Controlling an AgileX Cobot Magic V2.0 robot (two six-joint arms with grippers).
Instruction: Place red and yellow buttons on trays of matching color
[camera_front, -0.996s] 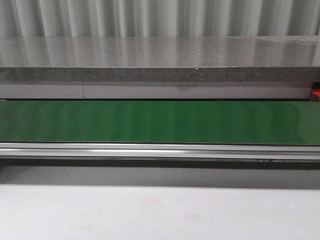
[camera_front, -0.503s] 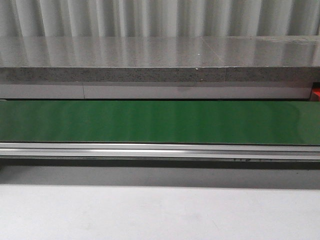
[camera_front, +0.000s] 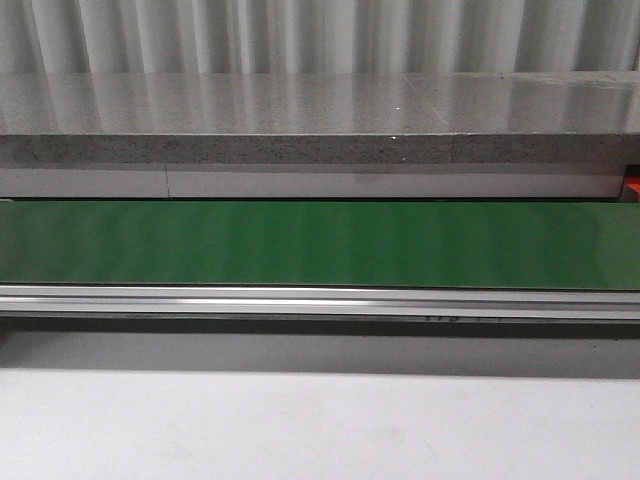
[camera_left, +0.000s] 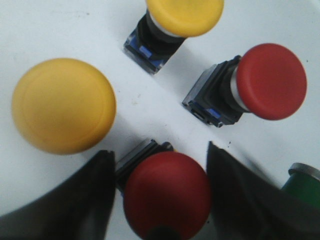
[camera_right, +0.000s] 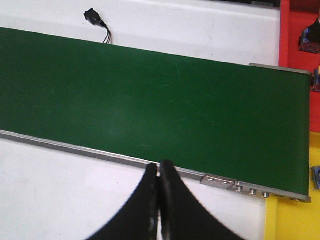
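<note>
In the left wrist view my left gripper stands open astride a red button lying on the white surface, one finger on each side of its cap. A second red button lies on its side further off. One yellow button faces up beside the left finger, and another yellow button lies at the frame's edge. My right gripper is shut and empty over the white table by the conveyor rail. A red tray and a yellow tray sit at the belt's end. Neither gripper shows in the front view.
A green conveyor belt with a metal rail crosses the table, with a grey stone ledge behind it. A green-capped button lies near the left gripper. A small black connector lies beyond the belt. Button bases rest on the red tray.
Faint marks under the conveyor rail have drifted to the left in the front view. Nothing else there has moved.
</note>
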